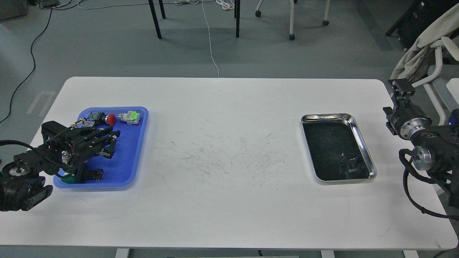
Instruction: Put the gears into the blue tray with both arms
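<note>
A grey floor with trailing cables [32, 57], chair legs [156, 19] and a draped chair [426, 53] lies behind a white worktop [229, 200], scuffed with dark marks at its middle.

At the worktop's left end sits the blue tray [131, 157]. Along its far rim lie a red-capped push-button [104, 119] and, just beside it, a green-and-white switch [129, 117]. A dark, green-based part [86, 175] rests near the tray's front edge.

My left arm [25, 179] comes in from the left, and my left jaws [110, 143] hang over the tray's middle, fingers pointing right. They are dark and crowded against the tray, so I cannot tell how far apart they stand or whether they hold anything.

Well to the right sits a steel tray [362, 143], its inside dark. Faint pale glints show toward its near right corner, but I can make out no gears.

My right arm [430, 150] stands past the worktop's right edge, beside the steel tray. My right jaws [401, 87] are raised at its far end, seen small and dark; I cannot tell whether they are parted or closed.
</note>
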